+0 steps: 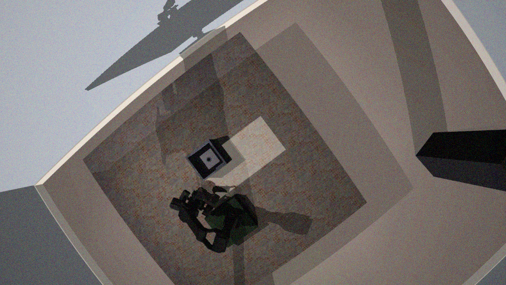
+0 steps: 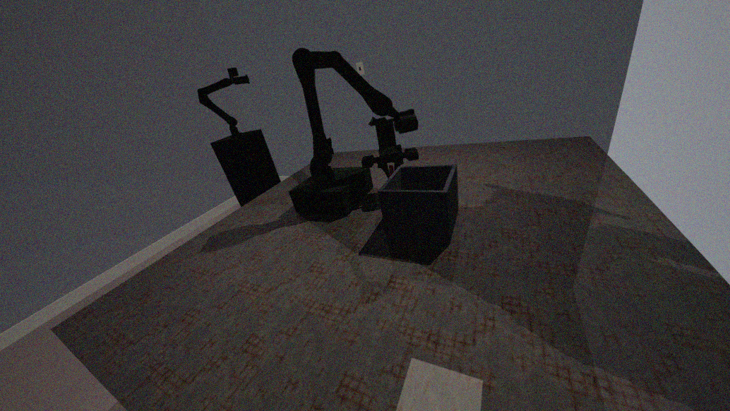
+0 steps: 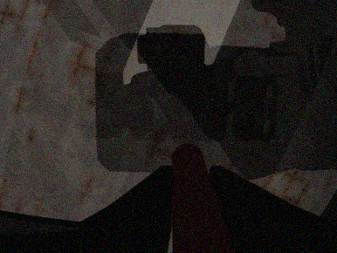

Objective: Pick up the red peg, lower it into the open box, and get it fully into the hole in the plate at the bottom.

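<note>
The red peg [image 3: 192, 205] is between the two dark fingertips in the wrist view, its rounded end showing beyond them. A small red part of the peg [image 2: 391, 167] also shows at the fingers in the exterior view. My gripper [image 3: 190, 177] [image 2: 390, 172] is shut on the peg, beside and behind the box, outside its walls. Whether the peg's lower end touches the table cannot be told. The open dark box [image 2: 419, 224] stands upright. The top view shows the pale plate [image 1: 213, 164] at its bottom, with a small dark empty hole near the plate's middle.
The arm's base [image 2: 332, 198] [image 1: 244, 212] stands close to the gripper. The patterned table [image 2: 306, 331] [image 1: 301, 170] carries shadows and a bright patch [image 1: 264, 137] [image 2: 439, 383]. A second dark arm on a block [image 2: 245, 163] stands beyond the table's edge.
</note>
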You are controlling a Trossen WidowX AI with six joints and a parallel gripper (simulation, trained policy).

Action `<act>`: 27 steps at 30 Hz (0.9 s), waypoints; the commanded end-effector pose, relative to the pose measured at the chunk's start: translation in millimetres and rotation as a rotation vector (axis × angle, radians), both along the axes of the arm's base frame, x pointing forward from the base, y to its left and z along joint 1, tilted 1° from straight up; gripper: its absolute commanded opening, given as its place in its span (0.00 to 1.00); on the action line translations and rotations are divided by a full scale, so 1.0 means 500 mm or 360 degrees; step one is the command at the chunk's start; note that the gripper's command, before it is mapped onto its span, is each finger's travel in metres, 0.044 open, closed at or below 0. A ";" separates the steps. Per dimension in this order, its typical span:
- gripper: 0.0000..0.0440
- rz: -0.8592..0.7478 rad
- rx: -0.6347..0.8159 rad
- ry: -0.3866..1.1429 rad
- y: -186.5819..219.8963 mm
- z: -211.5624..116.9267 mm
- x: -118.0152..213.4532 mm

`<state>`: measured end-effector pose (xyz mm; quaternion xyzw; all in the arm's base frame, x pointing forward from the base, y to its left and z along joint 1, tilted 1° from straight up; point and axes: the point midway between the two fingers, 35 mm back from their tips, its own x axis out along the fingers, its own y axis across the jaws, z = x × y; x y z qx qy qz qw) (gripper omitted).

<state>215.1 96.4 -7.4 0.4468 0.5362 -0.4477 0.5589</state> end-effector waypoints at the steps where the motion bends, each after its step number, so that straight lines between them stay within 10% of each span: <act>1: 0.00 -0.0017 0.0039 -0.0071 0.005 0.028 0.022; 27: 0.00 0.0012 0.0039 -0.0398 -0.072 0.240 0.130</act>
